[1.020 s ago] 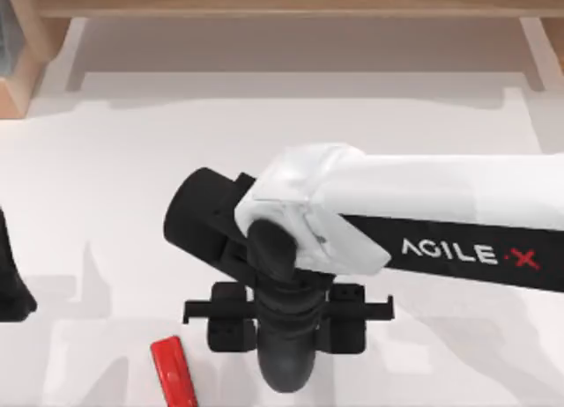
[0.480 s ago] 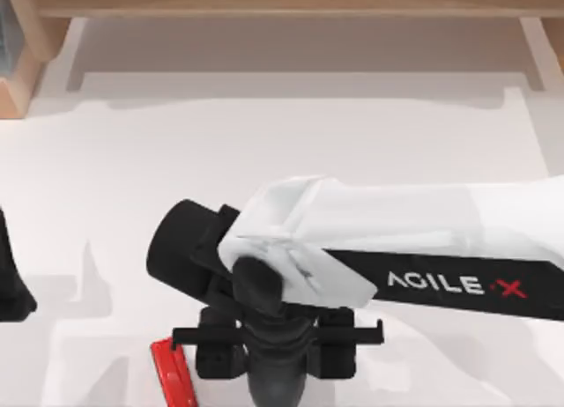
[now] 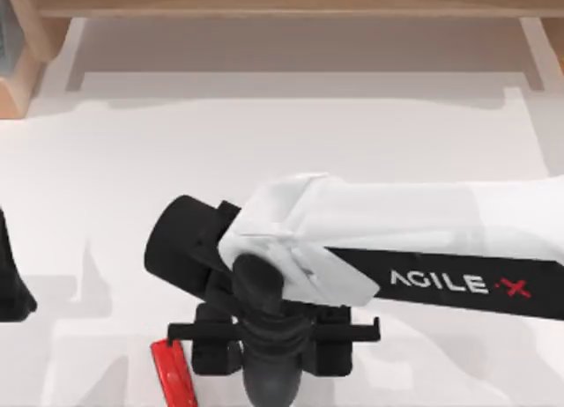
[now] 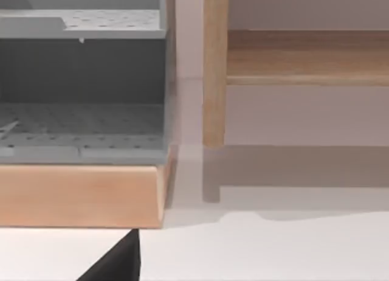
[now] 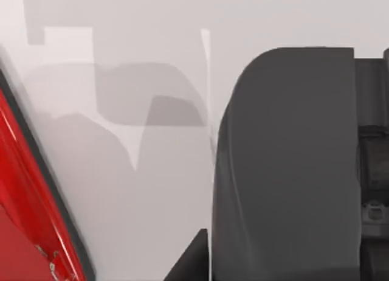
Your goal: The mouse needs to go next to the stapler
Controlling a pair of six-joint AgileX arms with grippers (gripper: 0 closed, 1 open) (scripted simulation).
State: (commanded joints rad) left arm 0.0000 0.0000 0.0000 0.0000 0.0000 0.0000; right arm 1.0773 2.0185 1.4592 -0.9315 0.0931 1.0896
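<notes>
My right gripper points down near the table's front edge, shut on the mouse, a dark grey rounded body seen between the finger blocks. The mouse looms large in the right wrist view. The stapler, a glossy red bar, lies on the table just left of the mouse with a narrow gap between them; its red side runs along the wrist view's edge. My left arm stays parked at the table's left edge.
A wooden shelf frame runs along the back of the white table. A grey perforated bin on a wooden base stands at the back left, beside a wooden post.
My right arm has carried the mouse toward the front edge and leftward, closing on the stapler. Over the last half second it barely moved. The left arm has stayed still.
</notes>
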